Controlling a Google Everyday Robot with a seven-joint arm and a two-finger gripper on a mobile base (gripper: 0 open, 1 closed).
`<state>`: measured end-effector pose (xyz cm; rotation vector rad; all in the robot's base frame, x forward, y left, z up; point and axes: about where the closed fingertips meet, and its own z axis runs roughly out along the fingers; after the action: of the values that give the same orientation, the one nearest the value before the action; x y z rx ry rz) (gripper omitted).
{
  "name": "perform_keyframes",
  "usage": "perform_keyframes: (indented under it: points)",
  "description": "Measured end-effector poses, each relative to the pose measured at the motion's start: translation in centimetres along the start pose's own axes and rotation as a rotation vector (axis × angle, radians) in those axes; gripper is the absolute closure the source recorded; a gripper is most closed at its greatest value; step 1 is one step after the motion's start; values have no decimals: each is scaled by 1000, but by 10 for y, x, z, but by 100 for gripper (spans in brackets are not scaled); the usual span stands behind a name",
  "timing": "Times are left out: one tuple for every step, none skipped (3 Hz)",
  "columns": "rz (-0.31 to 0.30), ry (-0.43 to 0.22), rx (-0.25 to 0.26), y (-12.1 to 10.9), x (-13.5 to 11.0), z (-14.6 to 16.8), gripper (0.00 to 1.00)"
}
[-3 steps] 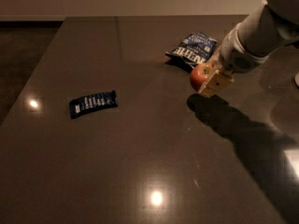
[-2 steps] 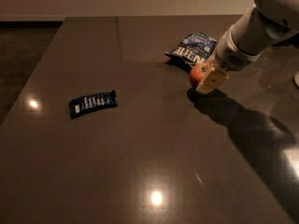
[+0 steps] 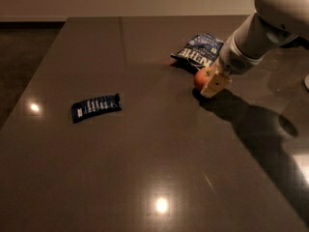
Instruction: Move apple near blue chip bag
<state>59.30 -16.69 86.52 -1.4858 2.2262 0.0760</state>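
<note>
The red apple [image 3: 200,78] is at the table surface just in front of the blue chip bag [image 3: 199,52], a short gap from the bag's near edge. My gripper [image 3: 210,81] reaches in from the upper right and is opening around the apple. One tan finger [image 3: 216,84] covers the apple's right side and its tip is down at the table. The other finger is hidden behind the apple. The bag lies flat with its white lettering facing up.
A small flat dark blue bar wrapper [image 3: 95,107] with white stripes lies at the left middle of the dark table [image 3: 145,178]. The arm's shadow [image 3: 260,129] falls to the right of the apple. The table's left edge runs diagonally beside the floor.
The gripper with the apple has shifted slightly left, staying beside the chip bag. The arm's upper part has moved down and slightly to the left.
</note>
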Motion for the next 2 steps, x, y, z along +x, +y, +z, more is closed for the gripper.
perform_keyframes:
  points:
    - [16,-33,-29,2,-1,3,56]
    - [14,-30,-29,3,-1,4,33]
